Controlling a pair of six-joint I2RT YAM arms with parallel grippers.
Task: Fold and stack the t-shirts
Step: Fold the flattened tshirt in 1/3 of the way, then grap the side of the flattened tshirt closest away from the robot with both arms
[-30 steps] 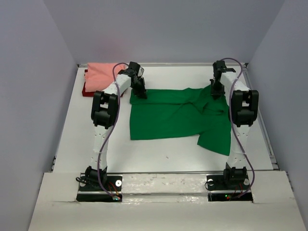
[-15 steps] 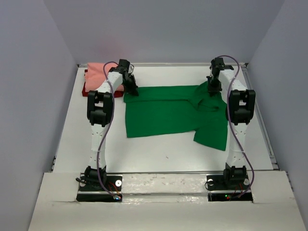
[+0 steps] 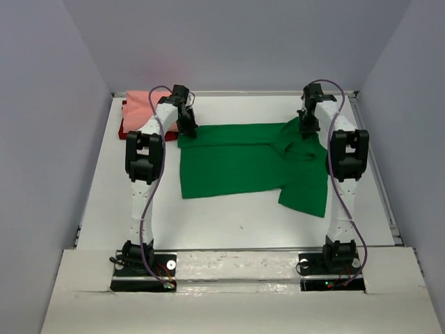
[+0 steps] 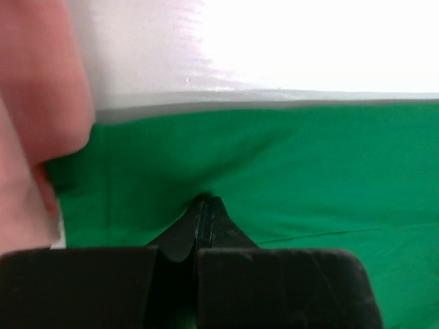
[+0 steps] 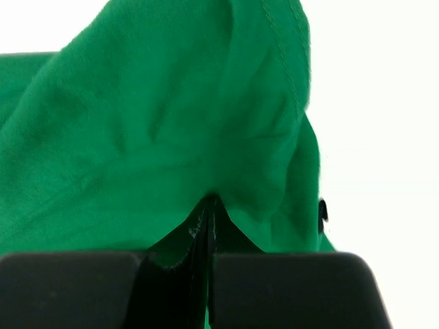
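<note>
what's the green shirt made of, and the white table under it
The green t-shirt looks like soft, matte knit fabric, probably cotton: it drapes in wrinkles, and the right wrist view shows a stitched hem. The table looks like a hard, smooth white surface, perhaps laminate or painted board, slightly glossy: glare shows on it in the left wrist view.

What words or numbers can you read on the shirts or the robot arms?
None can be read. The green t-shirt is plain; the salmon pink t-shirt and dark red t-shirt show no print. Nothing legible shows on the left gripper or right gripper.
</note>
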